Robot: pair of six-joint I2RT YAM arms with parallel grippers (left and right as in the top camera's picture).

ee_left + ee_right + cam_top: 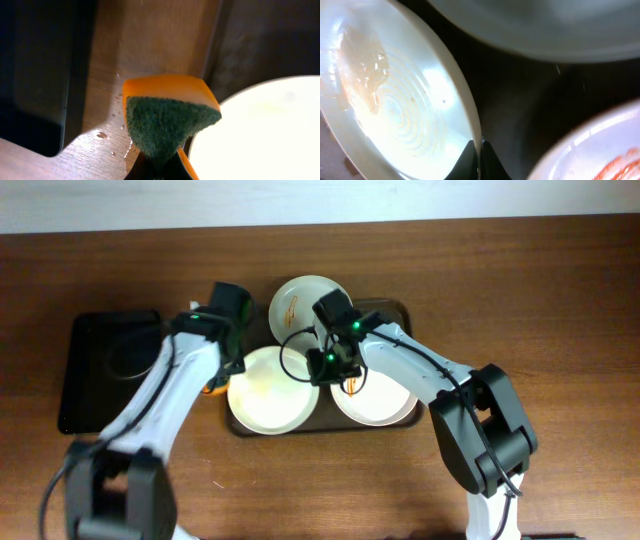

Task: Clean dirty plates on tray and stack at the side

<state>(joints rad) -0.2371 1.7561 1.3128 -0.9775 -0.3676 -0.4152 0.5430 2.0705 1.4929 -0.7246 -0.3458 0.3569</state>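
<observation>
- While the right tool (pixel 480 159) pinches the rim of one dirty plate (pixel 395 110), fingers pressed together on either side of the edge, that plate lies at 7 o'clock in the tray (pixel 398 310).
- From overhead, the grip sits at the plate's 2 o'clock edge.
- Its surface is wet and glossy, with a pale orange smear and faint concentric rings.
- Second plate (pixel 298 302) lies at 12 o'clock in the tray, with thin orange-red streaks.
- Third plate (pixel 385 405) lies at 5 o'clock. It has orange-red streaks toward its 10 o'clock edge and is partly under the right arm.
- Left tool (pixel 160 169) is clamped on a sponge (pixel 170 115), orange body with a green scouring face, held by its narrow lower end.
- The sponge is at 9 o'clock of the 7 o'clock plate, just beside its rim. Cannot tell whether it touches the plate.
- A few droplets (pixel 101 135) lie on the counter (pixel 560 280) beside the sponge.
- Black tray (pixel 100 370) lies at 9 o'clock of the brown tray, apart from it.
</observation>
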